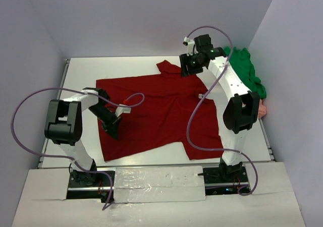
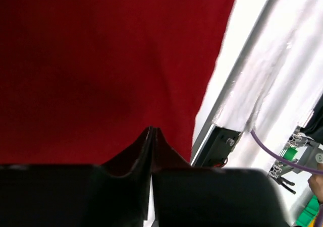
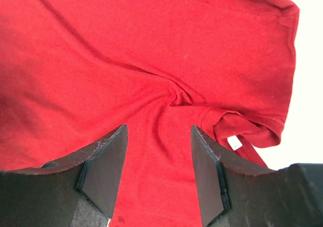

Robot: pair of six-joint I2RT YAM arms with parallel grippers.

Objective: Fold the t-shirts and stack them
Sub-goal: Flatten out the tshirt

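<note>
The dark red t-shirt (image 1: 156,111) lies spread flat across the middle of the white table (image 1: 81,75). My left gripper (image 1: 112,130) rests low on the shirt's left part. In the left wrist view its jaws (image 2: 151,130) are shut tip to tip against flat red cloth (image 2: 101,60), with no fold visibly pinched. My right gripper (image 1: 186,67) hovers over the shirt's far edge by a sleeve. In the right wrist view it (image 3: 159,127) is open over wrinkled red cloth (image 3: 151,45), with the pale neck label (image 3: 234,143) just right of it. The green t-shirt (image 1: 246,68) lies bunched at the back right. A bit of the pink t-shirt (image 1: 262,111) shows behind the right arm.
Walls close in the table at the back and on both sides. A metal rail and white padded cover (image 1: 156,179) run along the near edge between the arm bases. Purple cables (image 1: 30,106) loop from both arms. The table's near edge and rail show in the left wrist view (image 2: 217,136).
</note>
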